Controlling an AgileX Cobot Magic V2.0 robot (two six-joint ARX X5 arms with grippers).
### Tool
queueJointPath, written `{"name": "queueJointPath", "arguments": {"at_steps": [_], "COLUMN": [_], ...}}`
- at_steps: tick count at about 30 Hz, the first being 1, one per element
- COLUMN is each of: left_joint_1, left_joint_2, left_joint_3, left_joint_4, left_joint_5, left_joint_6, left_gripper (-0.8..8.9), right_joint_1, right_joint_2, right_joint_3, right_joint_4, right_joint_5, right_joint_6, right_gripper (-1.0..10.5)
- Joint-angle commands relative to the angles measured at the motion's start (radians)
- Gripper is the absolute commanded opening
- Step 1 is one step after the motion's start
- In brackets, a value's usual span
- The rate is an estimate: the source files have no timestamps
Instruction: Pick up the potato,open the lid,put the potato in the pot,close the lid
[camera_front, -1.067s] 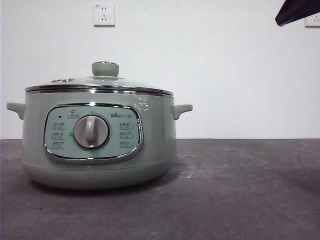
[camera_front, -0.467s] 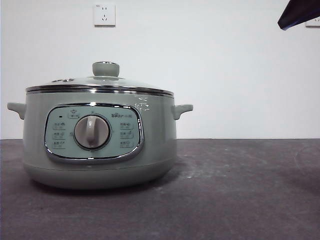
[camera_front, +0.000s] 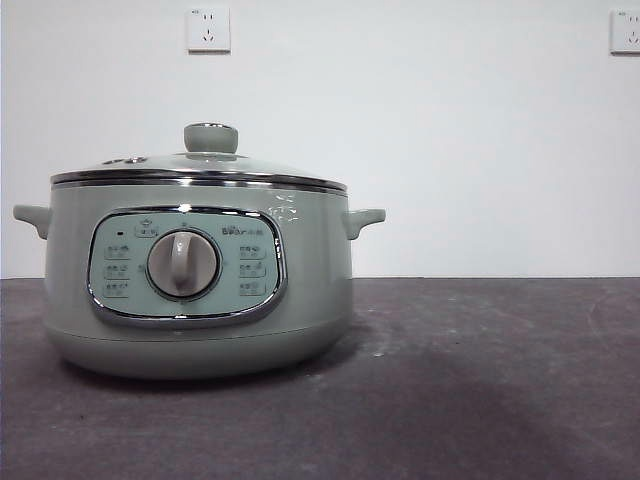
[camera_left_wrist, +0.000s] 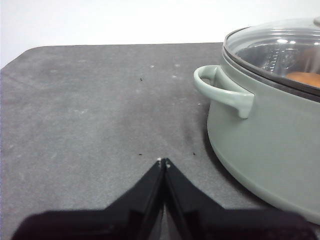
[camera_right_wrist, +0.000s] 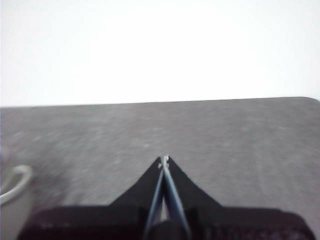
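Observation:
The sage-green pot (camera_front: 200, 290) stands on the dark table at the left of the front view, with the glass lid (camera_front: 200, 170) seated on it and its green knob (camera_front: 211, 138) on top. In the left wrist view the potato (camera_left_wrist: 304, 79) shows orange-brown through the lid (camera_left_wrist: 280, 50), inside the pot (camera_left_wrist: 265, 135). My left gripper (camera_left_wrist: 163, 162) is shut and empty over the bare table beside the pot's side handle (camera_left_wrist: 222, 90). My right gripper (camera_right_wrist: 164, 159) is shut and empty above the table; a pot handle (camera_right_wrist: 12, 182) shows at the picture's edge. Neither gripper shows in the front view.
The dark grey table (camera_front: 480, 380) stretches out to the right of the pot. Two wall sockets (camera_front: 208, 30) sit on the white wall behind. The table's far edge shows in both wrist views.
The dark arm tip at the front view's top right corner has withdrawn out of the picture. The pot and lid have not moved.

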Motion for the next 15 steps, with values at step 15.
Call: {"name": "queueJointPath", "arguments": {"at_steps": [15], "left_joint_1": [0.003], "left_joint_2": [-0.003], "left_joint_3": [-0.014], "left_joint_4": [0.002], "left_joint_5": [0.002], "left_joint_6": [0.008], "left_gripper": [-0.03], "right_joint_1": [-0.052], "right_joint_2": [-0.252], "right_joint_3": [-0.469], "right_joint_4": [0.151], "right_joint_5": [-0.055], "right_joint_6": [0.153], "right_gripper": [-0.2]}}
